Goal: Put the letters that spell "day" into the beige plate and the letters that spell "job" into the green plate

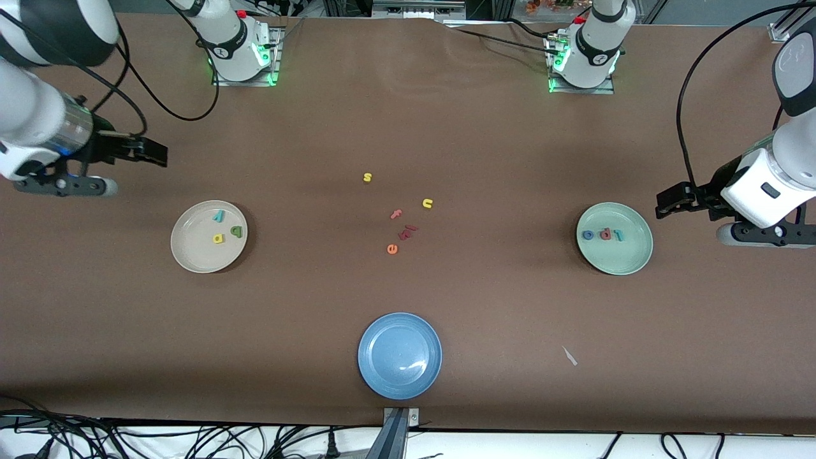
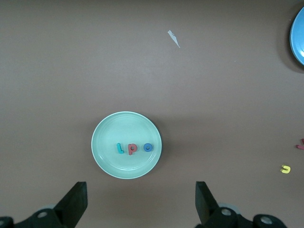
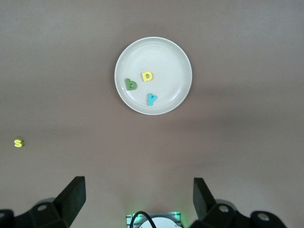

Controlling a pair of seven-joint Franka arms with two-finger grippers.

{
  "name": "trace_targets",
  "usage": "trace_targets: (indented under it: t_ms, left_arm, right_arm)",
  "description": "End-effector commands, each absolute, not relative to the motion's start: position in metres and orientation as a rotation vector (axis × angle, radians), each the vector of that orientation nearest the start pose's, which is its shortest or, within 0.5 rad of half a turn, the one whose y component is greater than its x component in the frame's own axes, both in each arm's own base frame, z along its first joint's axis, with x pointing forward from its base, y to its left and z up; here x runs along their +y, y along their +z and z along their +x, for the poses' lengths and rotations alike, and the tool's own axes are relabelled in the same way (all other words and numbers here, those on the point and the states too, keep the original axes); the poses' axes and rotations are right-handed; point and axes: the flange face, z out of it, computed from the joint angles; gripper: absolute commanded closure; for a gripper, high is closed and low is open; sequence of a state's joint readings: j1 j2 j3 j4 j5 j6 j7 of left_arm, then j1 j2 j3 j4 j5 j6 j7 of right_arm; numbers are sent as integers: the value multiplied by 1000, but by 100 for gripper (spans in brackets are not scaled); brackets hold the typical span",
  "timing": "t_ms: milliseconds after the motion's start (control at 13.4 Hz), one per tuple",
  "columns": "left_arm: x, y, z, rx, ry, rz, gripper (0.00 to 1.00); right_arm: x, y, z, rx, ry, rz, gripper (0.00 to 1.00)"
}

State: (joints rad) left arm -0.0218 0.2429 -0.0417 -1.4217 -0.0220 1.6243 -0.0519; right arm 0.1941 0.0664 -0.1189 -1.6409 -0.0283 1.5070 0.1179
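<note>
Blue plate [image 1: 400, 355] nearest; "day" letters [image 1: 224, 228] in beige plate [image 1: 191, 255], "job" letters [image 1: 603, 235] in green plate [image 1: 628, 255] — both end effectors wide.

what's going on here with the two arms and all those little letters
Nothing is being handled. The round cream-beige plate holds a yellow letter, a green letter and a teal "y". The pale mint-green plate holds a blue ring "o", a pinkish-red letter and a teal hooked letter. The left gripper and right gripper hang open and empty over bare table beside those plates. Spare letters lie mid-table; a blue plate sits empty.
</note>
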Motion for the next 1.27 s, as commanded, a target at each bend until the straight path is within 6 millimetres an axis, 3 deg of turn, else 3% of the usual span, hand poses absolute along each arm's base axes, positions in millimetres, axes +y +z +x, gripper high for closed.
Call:
trace_targets:
  t_ms: [0,374,674,1198]
  left_arm:
    - [-36,560,629,20,58,-3199,0]
    - [-40,560,629,31,57,-3183,0]
    - [-32,560,629,51,49,-3097,0]
    - [-32,560,629,49,49,-3098,0]
  right_arm:
    - [25,562,549,47,330,-3183,0]
    - [14,568,551,1,315,-3164,0]
    - [14,568,555,0,303,-3172,0]
    - [16,566,564,26,239,-3179,0]
